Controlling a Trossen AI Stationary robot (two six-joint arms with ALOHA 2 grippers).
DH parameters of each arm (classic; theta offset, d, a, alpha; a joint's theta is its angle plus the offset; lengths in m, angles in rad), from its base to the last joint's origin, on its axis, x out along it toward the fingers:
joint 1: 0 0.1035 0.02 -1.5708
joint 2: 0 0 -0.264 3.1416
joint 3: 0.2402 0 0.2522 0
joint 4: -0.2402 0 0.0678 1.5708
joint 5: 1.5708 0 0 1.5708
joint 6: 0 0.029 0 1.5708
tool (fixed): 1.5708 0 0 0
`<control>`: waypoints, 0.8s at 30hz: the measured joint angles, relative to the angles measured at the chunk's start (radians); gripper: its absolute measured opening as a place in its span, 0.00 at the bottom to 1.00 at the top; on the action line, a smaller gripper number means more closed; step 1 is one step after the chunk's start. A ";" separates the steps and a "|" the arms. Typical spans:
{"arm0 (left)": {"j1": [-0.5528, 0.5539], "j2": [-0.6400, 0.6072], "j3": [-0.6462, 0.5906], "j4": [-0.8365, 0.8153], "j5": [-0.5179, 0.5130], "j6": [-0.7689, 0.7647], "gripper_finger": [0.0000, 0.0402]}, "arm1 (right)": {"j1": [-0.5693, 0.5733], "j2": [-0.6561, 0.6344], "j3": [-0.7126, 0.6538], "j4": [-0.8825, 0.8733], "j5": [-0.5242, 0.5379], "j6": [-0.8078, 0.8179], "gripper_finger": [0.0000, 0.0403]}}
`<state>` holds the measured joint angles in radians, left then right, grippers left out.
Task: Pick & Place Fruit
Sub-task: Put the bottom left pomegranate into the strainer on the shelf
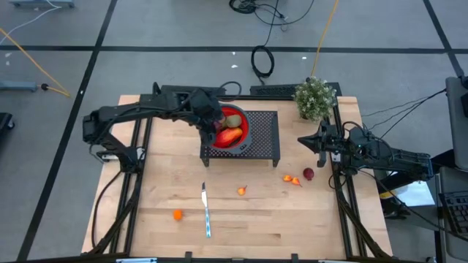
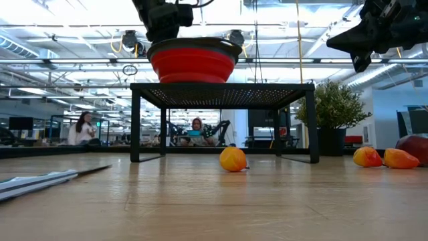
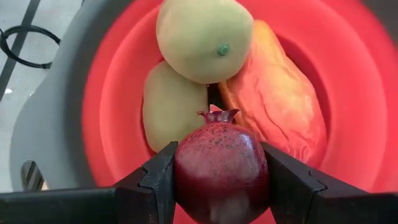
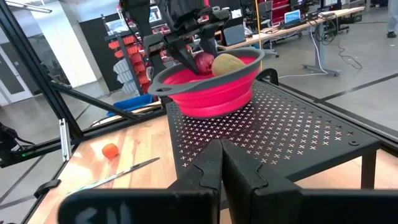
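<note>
Nearest the front edge of the wooden worktop [image 1: 248, 219] lie a silver knife [image 1: 206, 210] and, just left of it, a tiny orange fruit [image 1: 177, 215]. Farther in, another small orange fruit [image 1: 241, 191] sits alone mid-worktop; to the right, two small orange pieces [image 1: 292, 179] lie close together with a dark red fruit [image 1: 308, 174] just beside them. Right end effector [image 1: 303, 140] hovers above the worktop's right side, fingers clenched together, nothing between them. Behind the loose fruit stands a black perforated stand [image 1: 265, 139] carrying the red collapsible bowl [image 1: 244, 130] with grey rim. In the bowl: a red-orange oval fruit [image 3: 277, 99], a pale green-yellow pear-like fruit [image 3: 202, 37], and a second greenish fruit [image 3: 169, 102] partly under it, all touching. Left end effector [image 3: 214, 180] is over the bowl, fingers grasping a dark red pomegranate-like fruit [image 3: 221, 171] from both sides, held above the other fruit; whether it touches them cannot be told. At the far right corner, a small potted plant [image 1: 315, 97]. In the low view, people sit at desks in the room beyond.
</note>
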<state>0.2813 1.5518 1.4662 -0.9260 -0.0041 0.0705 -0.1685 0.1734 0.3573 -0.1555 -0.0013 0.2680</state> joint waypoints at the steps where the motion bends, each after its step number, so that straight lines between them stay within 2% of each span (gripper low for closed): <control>1: 0.000 0.001 0.000 -0.001 0.000 0.000 0.46 | 0.000 0.000 0.000 0.000 0.000 0.000 0.00; 24: -0.003 0.001 0.000 -0.028 0.004 -0.006 0.46 | 0.000 0.000 0.000 0.000 0.000 0.000 0.00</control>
<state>0.2783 1.5524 1.4659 -0.9542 0.0002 0.0650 -0.1684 0.1734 0.3573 -0.1551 -0.0013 0.2676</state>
